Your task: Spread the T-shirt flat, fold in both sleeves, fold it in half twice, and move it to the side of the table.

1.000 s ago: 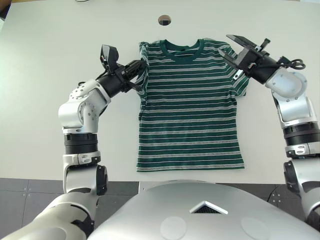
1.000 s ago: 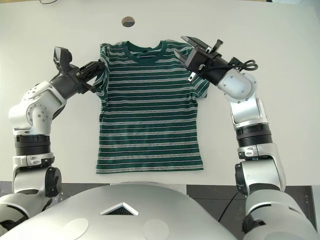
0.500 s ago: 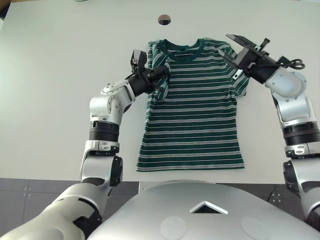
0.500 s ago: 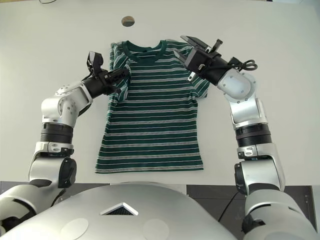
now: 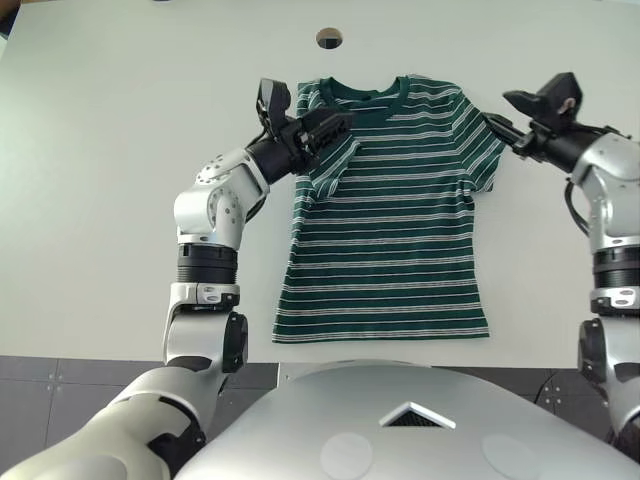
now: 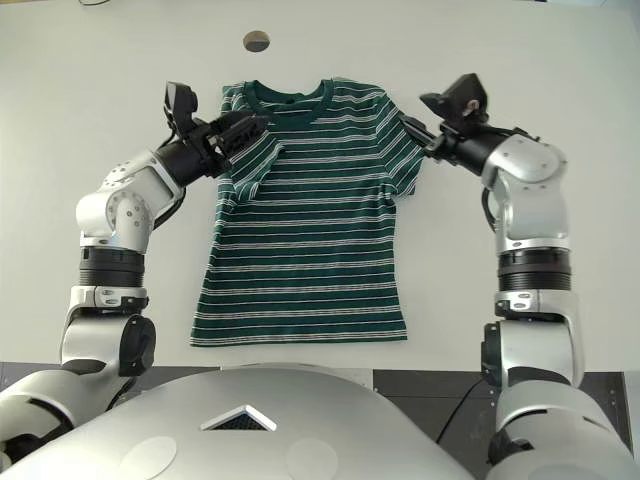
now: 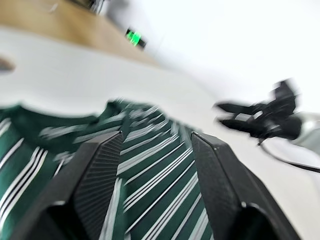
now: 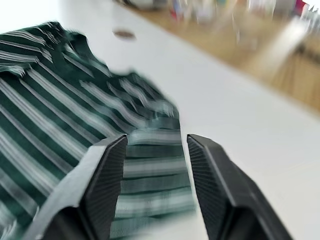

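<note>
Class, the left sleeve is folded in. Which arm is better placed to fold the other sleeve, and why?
Right. The right claw sits open at the right sleeve, which lies unfolded at the edge of the shirt. The left claw hangs open over the folded left sleeve, across the shirt.

We have wide worktop [image 5: 90, 170] at 9 and 3 o'clock of the T-shirt [image 5: 390, 230] for a claw to pass. In the way: a small round dark spot [image 5: 328, 39] at 11 o'clock, the left claw [image 5: 338, 122] over its 10 o'clock shoulder, the right claw [image 5: 498, 110] at 2.
</note>
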`<state>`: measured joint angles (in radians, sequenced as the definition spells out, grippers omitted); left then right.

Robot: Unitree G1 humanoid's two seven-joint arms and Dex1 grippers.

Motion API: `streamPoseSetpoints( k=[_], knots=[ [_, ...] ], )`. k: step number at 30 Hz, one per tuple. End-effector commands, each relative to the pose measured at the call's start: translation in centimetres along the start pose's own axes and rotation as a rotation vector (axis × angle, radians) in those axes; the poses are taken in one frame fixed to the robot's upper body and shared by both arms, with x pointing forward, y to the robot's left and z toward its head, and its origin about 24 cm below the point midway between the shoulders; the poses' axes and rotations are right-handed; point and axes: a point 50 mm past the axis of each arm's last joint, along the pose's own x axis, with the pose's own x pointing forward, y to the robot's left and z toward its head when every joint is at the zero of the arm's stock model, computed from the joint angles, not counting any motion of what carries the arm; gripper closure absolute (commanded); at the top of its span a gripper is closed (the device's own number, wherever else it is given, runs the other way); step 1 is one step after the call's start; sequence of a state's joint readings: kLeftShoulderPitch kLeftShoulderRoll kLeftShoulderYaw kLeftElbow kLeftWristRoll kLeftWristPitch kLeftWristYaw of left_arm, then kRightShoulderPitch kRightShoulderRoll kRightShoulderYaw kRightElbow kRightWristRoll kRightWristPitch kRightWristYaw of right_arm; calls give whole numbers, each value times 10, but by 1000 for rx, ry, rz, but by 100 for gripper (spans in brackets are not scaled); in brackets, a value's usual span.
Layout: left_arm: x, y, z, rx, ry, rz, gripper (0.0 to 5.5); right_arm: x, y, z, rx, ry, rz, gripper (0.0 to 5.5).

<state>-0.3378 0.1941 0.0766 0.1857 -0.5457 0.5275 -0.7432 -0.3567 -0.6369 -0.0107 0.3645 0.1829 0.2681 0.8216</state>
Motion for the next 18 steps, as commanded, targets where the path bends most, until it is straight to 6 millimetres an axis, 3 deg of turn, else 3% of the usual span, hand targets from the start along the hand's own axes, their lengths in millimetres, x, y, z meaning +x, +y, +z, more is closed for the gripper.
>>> streamPoseSetpoints(
  k=[1, 9, 18],
  knots=[
    [-15, 2, 23, 112, -153, 53, 298, -9, -7, -7, 93, 81, 13, 274],
    [-23, 3, 32, 137, -236, 83, 298, 10, -11, -37, 179, 161, -49, 274],
    [-28, 8, 35, 123, -231, 109, 298, 37, -5, -44, 296, 150, -65, 274]
  ],
)
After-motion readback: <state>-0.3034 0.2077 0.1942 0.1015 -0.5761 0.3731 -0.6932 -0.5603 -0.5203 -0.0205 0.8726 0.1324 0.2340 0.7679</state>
